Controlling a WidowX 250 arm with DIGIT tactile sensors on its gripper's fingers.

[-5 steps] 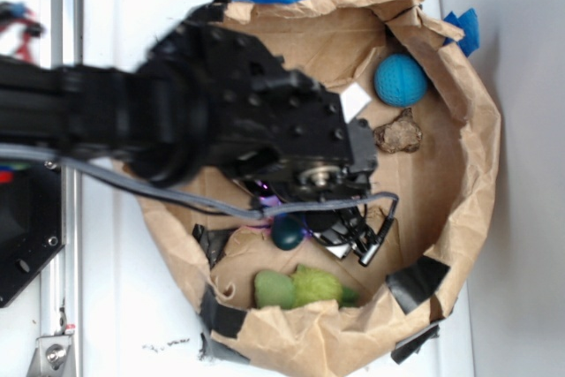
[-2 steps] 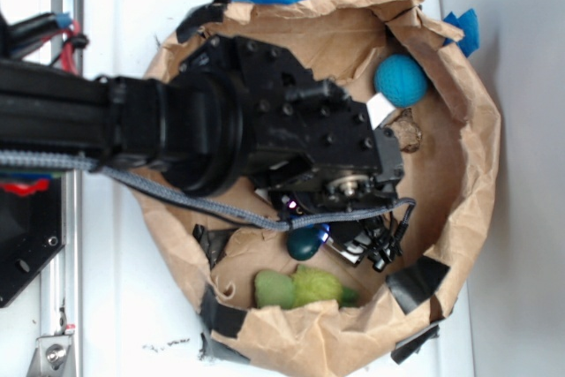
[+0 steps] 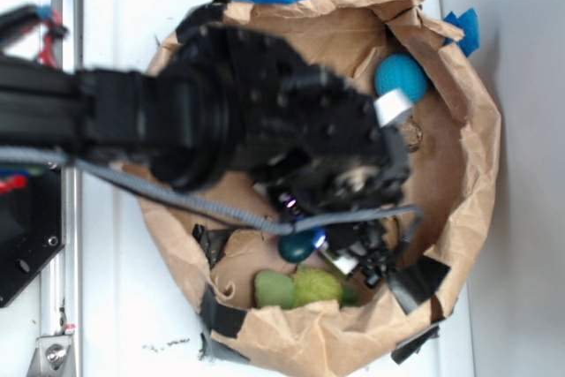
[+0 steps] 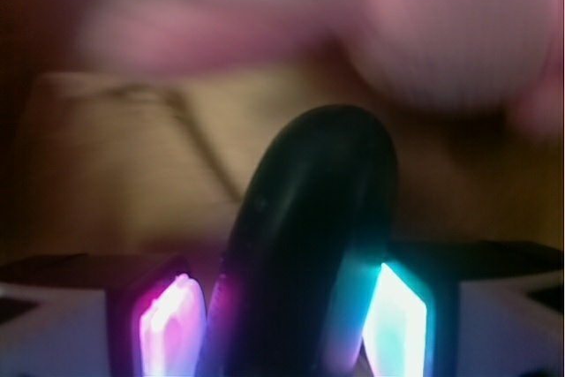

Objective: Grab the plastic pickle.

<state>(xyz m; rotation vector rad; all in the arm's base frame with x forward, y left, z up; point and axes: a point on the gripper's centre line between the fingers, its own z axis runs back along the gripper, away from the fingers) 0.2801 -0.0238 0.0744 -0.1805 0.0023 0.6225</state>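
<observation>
So everything sits inside a crumpled brown paper bag [image 3: 459, 165] rolled down into a bowl shape, patched with black and blue tape. The big black arm [image 3: 221, 121] hangs over the middle and hides a good chunk of the floor, with a grey cable [image 3: 177, 196] draped across it.

The plastic pickle [image 4: 309, 245] is right between the gripper [image 4: 282, 320] fingers in the wrist view, dark and glossy, its rounded end poking up. The glowing pads, pink one side and cyan the other, sit tight against both flanks, so the claw is closed down to about pickle width and has hold of it. From above only one dark green end [image 3: 298, 246] peeks out under the wrist.

Count of the rest:
- one teal ball [image 3: 402, 77] near the far wall
- one fuzzy lime-green plush [image 3: 316, 287]
- one pale green lump [image 3: 274, 290] touching it
- something pink, blurred, behind the pickle
</observation>
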